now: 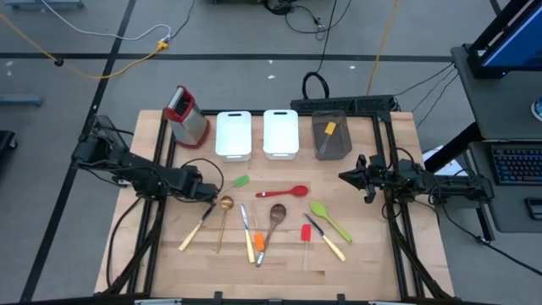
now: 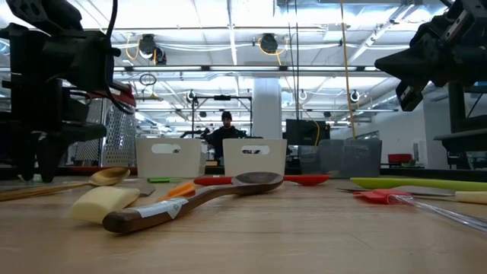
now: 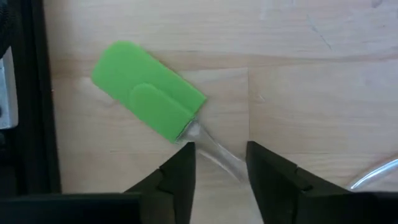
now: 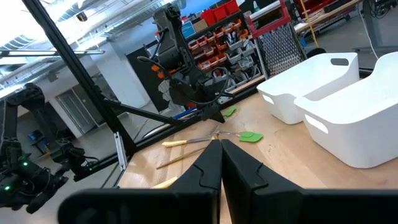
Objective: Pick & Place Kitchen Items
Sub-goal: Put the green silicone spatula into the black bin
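Both arms matte black w/ blocky, angular joint housings & thin black cables along the links. Left gripper [image 3: 219, 167]: two flat dark fingers [image 3: 179, 177], squared tips. Right gripper [image 4: 220, 163]: same black fingers, chamfered edges.

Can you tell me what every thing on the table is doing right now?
left gripper: down at the table, fingers either side of the clear handle, not yet shut
green spatula: flat on the table
right gripper: shut, empty, waiting above the table's right side
grey tray: holds a yellow spatula
grater: upright
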`<action>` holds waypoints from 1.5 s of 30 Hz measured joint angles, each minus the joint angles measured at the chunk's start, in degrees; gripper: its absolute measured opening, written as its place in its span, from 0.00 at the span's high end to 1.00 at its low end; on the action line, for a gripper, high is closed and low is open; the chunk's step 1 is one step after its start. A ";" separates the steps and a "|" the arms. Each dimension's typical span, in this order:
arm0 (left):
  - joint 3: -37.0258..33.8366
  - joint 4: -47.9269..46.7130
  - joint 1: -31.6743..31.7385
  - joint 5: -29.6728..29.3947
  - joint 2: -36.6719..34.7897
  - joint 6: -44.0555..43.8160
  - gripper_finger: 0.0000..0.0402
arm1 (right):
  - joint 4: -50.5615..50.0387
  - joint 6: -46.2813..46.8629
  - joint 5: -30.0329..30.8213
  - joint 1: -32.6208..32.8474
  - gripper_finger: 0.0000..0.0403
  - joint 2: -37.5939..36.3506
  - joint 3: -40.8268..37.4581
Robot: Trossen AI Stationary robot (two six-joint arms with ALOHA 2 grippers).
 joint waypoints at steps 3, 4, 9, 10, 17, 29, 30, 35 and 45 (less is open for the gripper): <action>-0.12 -0.06 0.00 -0.97 0.04 0.31 0.71 | 0.02 0.02 0.00 0.01 1.00 0.01 0.00; -0.30 0.04 0.00 -1.36 0.04 0.40 0.73 | -0.01 0.02 0.00 0.01 1.00 0.00 0.00; -1.37 0.25 -0.04 -3.12 -0.07 -0.14 0.80 | 0.00 0.03 0.01 0.02 1.00 -0.01 0.00; -1.41 0.01 -0.04 -3.50 -0.07 -0.25 0.81 | 0.00 0.04 0.00 0.01 1.00 0.00 0.00; -1.88 -1.33 -0.02 -6.32 0.04 4.10 0.92 | 0.02 0.04 0.02 0.01 1.00 0.01 0.00; -2.35 -2.54 0.07 -8.51 0.04 7.51 0.99 | 0.02 0.07 0.11 0.01 1.00 -0.02 0.00; -2.35 -2.54 0.07 -8.50 -0.03 7.51 1.00 | 0.03 0.07 0.11 0.02 1.00 -0.01 0.00; -2.29 -2.58 -0.04 -7.66 -1.67 7.48 1.00 | 0.02 0.11 0.16 0.02 1.00 -0.01 0.00; -2.38 -2.41 -2.12 -5.13 -5.92 7.34 0.99 | 0.04 1.38 0.22 0.02 1.00 -0.02 0.00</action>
